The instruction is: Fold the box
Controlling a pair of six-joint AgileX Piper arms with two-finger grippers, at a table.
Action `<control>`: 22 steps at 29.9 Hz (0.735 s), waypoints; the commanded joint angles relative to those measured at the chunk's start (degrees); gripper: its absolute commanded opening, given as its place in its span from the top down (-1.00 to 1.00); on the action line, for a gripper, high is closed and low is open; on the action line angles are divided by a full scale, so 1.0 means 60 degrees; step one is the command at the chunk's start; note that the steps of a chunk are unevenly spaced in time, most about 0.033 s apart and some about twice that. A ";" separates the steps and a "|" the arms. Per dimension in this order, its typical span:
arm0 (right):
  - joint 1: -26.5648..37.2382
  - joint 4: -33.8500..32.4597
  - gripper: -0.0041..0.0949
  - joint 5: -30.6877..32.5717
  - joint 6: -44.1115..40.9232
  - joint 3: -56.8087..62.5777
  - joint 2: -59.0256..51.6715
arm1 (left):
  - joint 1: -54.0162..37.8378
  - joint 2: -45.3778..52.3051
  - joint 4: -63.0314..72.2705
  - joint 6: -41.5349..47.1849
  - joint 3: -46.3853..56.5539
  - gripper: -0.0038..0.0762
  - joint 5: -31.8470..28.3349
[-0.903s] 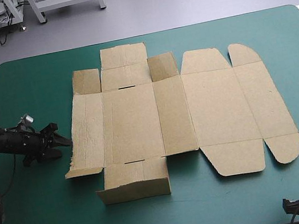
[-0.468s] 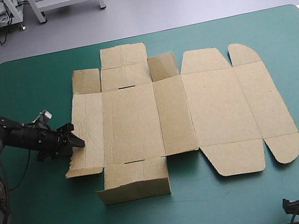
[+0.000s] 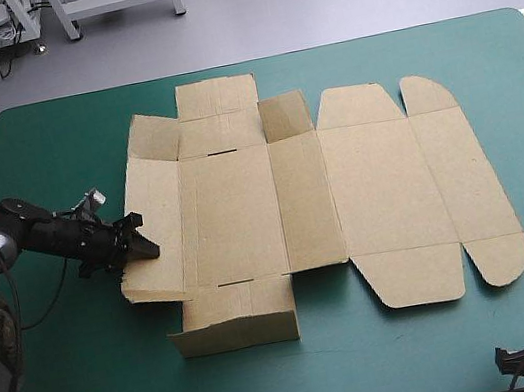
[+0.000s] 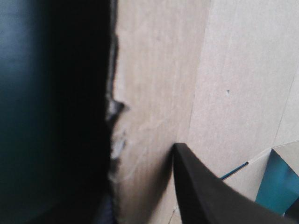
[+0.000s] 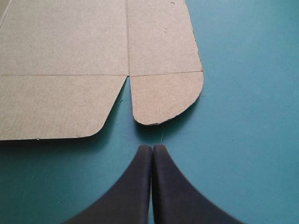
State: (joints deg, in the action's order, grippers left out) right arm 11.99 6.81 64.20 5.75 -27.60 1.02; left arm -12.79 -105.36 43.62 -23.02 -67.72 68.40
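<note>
The box [image 3: 343, 192] is laid out as a cut brown sheet on the middle of the table [image 3: 49, 142], with its long axis running from the table's left side to its right. The rounded lid flaps are pointed toward the right edge, and short flaps are turned toward the far and near edges. Most of the sheet is seen lying flat on the teal-green cover. The left panel [image 3: 154, 245] is tilted up off the cover along its crease. The left gripper [image 3: 141, 246] is set at that panel's ragged outer edge and is closing on the box. In the left wrist view one black finger [image 4: 210, 196] is seen lying on the board's upper face, while the other is hidden under the sheet. The right gripper [image 5: 152, 147] is held low near the table's near right corner, pressed together in one pointed arch, empty, just short of the rounded flap [image 5: 166, 95] and not touching it. Compared with the earlier pictures, the left gripper has been brought in from the bare cover beside the box to the panel's edge. The panel, flat before, has been raised. The rest of the sheet and the right gripper are unchanged.
</note>
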 commanded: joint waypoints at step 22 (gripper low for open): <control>0.0006 0.0072 0.93 -0.0628 0.0122 -0.0268 0.0178 | 0.2126 0.2390 -0.2006 -0.0911 -0.4319 0.92 0.0936</control>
State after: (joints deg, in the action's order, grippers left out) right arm 11.99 6.97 64.20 5.76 -27.60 1.02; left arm -3.36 -94.83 31.11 -27.31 -87.56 70.66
